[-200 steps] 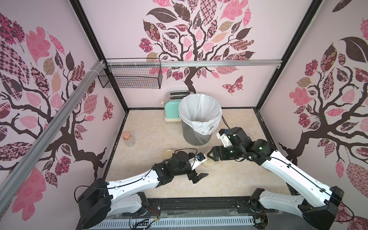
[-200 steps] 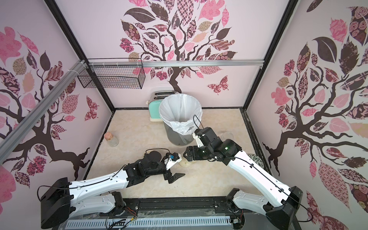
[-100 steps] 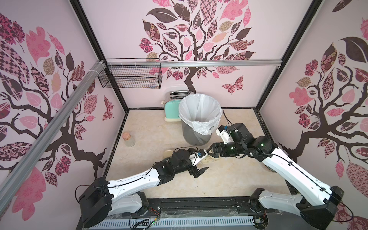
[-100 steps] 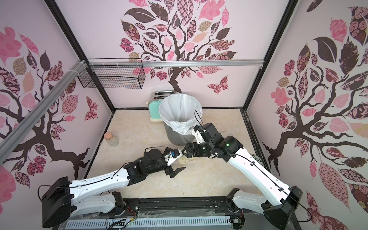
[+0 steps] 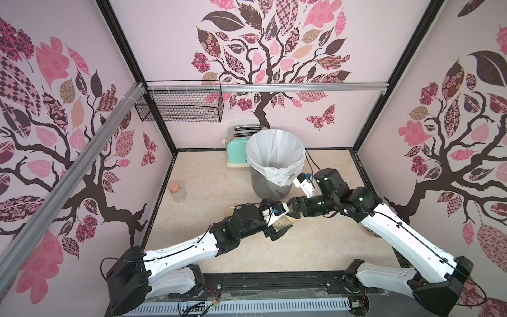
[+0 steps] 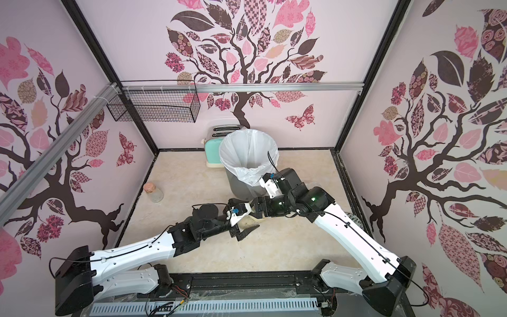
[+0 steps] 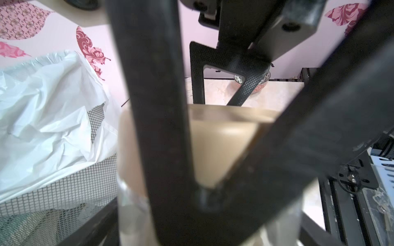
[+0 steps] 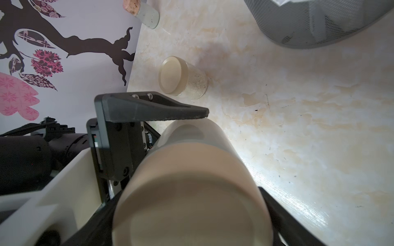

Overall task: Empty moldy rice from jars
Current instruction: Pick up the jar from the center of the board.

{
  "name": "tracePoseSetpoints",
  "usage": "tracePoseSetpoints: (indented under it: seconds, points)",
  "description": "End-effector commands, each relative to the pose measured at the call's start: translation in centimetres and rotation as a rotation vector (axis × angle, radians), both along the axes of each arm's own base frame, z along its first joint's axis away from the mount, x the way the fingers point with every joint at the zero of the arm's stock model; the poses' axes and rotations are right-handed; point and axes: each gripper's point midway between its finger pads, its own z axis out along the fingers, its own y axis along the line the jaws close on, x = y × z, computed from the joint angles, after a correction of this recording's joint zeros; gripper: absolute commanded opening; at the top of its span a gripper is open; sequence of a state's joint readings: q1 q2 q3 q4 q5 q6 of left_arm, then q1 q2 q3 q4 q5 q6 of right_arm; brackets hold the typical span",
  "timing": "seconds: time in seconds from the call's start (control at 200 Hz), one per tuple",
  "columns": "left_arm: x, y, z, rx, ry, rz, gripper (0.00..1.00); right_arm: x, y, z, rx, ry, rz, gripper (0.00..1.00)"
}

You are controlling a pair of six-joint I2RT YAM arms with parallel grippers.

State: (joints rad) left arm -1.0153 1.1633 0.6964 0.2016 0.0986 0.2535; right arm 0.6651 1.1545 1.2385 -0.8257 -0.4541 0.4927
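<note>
Jar [image 5: 282, 222] hangs on its side above the worktop [image 5: 315, 247], just in front of the bin [image 5: 270, 189] and slightly nearer it than a second ago. Left tool [image 5: 279, 227] is open at its glass body; right tool [image 5: 291, 212], spread wide, clamps the beige lid [image 8: 191, 202], as before.

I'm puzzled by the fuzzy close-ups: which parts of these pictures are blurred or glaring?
Left wrist view: the black jaws and beige round lid are out of focus; the white plastic bin liner is sharp. Right wrist view: that lid blurs, glare streaks the cream marble-look tabletop.
</note>
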Motion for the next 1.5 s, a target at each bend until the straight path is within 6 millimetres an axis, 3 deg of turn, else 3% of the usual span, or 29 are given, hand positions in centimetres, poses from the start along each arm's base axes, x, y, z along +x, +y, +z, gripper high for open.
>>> tracePoseSetpoints:
  seconds: [0.0, 0.545, 0.85, 1.245, 1.371, 1.451, 1.496]
  points:
    - [-0.5, -0.6, 1.8, -0.036, -0.038, -0.044, 0.98, 0.2, 1.1, 3.9, 0.112, -0.086, 0.049, 0.55]
    - [-0.3, -0.2, -0.4, 0.025, 0.053, -0.029, 0.98, -0.2, 1.1, 6.6, 0.169, -0.120, 0.075, 0.54]
    - [-0.1, -1.1, 0.8, -0.001, 0.048, -0.049, 0.96, -1.0, 1.4, 5.3, 0.185, -0.078, 0.103, 0.54]
    - [-0.2, -0.9, 0.9, -0.005, 0.051, -0.053, 0.81, -1.1, 1.6, 5.2, 0.189, -0.075, 0.119, 0.55]
    - [-0.2, -0.7, 1.7, -0.023, 0.045, -0.050, 0.79, -0.8, 1.4, 4.9, 0.175, -0.078, 0.110, 0.59]
    - [-0.2, -0.6, 2.1, -0.034, 0.053, -0.051, 0.78, -0.6, 1.2, 4.8, 0.162, -0.088, 0.093, 0.67]
    - [-0.2, -0.6, 2.3, -0.041, 0.059, -0.050, 0.78, -0.4, 1.0, 4.7, 0.149, -0.094, 0.078, 0.77]
